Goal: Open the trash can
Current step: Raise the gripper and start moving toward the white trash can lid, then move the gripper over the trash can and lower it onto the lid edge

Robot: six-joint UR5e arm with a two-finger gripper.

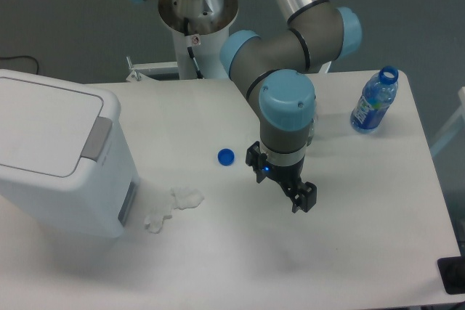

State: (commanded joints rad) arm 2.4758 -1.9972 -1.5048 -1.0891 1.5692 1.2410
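The trash can (pixel 62 157) stands at the left edge of the table (pixel 349 252), a large white box with rounded corners. Its flat white lid (pixel 43 125) lies closed on top, and a grey push panel (pixel 96 138) sits along the lid's right edge. A second grey strip (pixel 128 201) shows lower down on the side of the can that faces the middle of the table.

The arm (pixel 290 41) reaches down from its base (pixel 196 5) at the back of the table, with grey links and light blue joint caps. Its tool (pixel 285 183) hangs over the middle of the table, well apart from the trash can and to its right. The black fingers (pixel 305 197) point down and toward the front right. They grip nothing, and there is bare table under them; from this angle I cannot tell how far apart they stand.

A small blue bottle cap (pixel 226 156) lies on the table just left of the tool, between it and the trash can. Two crumpled white scraps (pixel 174 205), perhaps tissue, lie near the lower right corner of the can; whether they touch it is not clear. A clear plastic bottle (pixel 374 101) with a blue label stands near the far right corner of the table, its neck capped and tilted slightly to the right.
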